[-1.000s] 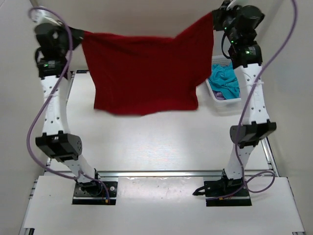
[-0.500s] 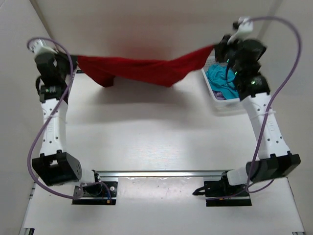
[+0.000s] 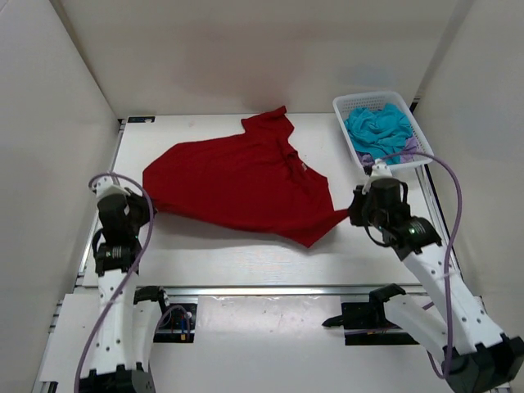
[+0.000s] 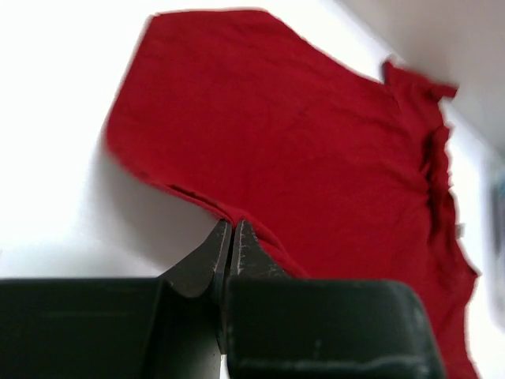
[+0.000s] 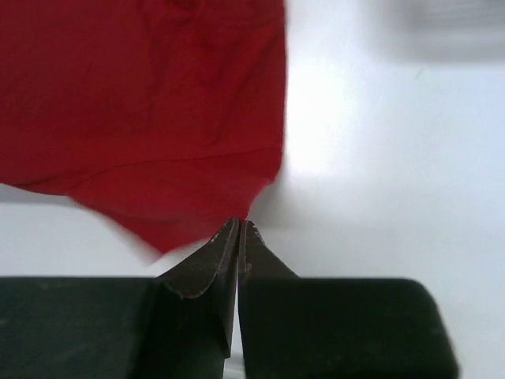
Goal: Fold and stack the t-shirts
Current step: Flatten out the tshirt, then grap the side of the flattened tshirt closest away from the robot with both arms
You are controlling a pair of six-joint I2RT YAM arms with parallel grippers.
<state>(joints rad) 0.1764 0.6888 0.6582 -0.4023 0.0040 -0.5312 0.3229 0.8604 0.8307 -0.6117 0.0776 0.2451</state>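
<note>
Spreading step: the red t-shirt (image 3: 237, 176) was held pinched at 9 o'clock by the left gripper (image 3: 139, 213) and at 3 o'clock by the right gripper (image 3: 353, 211); release and a first fold were judged next.

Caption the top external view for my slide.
The red t-shirt lies spread on the table, pinched by left gripper and right gripper.

One second ago the red t-shirt (image 3: 237, 184) hung high in the air, stretched between the two arms at the far side. Now it lies spread out on the table (image 3: 246, 254). The left gripper (image 3: 141, 210) and the right gripper (image 3: 352, 213) have come down and back toward the near edge.
</note>
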